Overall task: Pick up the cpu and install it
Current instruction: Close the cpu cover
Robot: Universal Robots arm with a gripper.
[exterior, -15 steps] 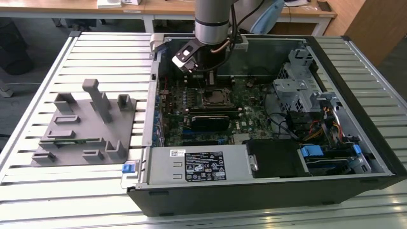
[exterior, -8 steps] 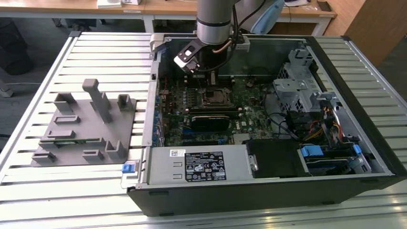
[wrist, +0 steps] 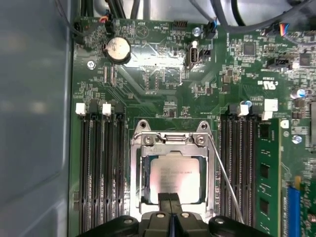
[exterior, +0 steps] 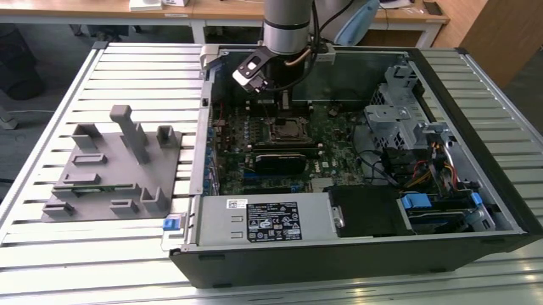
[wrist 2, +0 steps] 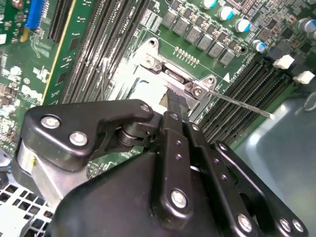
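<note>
I see the cpu (wrist: 175,178) in the first wrist view, lying flat inside the socket (wrist: 137,163) on the motherboard (wrist: 163,94), shiny top up, with the metal frame around it on all sides. My jaws are pressed together with nothing between them. Their black fingertips (wrist: 165,199) sit over the cpu's near edge, and I cannot tell whether they touch it. The thin lever (wrist: 224,180) runs along one side of the socket, between it and a bank of memory slots (wrist: 239,168). A second bank of slots (wrist: 101,168) lies on the other side.

In the second wrist view the same closed fingertips (wrist 2: 174,101) point down at the socket. The cpu (wrist 2: 140,89) shows as a bright, glare-washed patch just beside them, and the lever (wrist 2: 242,104) sticks out to the side.

In the exterior view the arm (exterior: 287,25) reaches down into the open case (exterior: 357,254), which lies on the slatted surface (exterior: 136,70). A grey fixture (exterior: 110,184) rests on the surface at the exterior view's left, well apart from the socket (exterior: 287,130).
</note>
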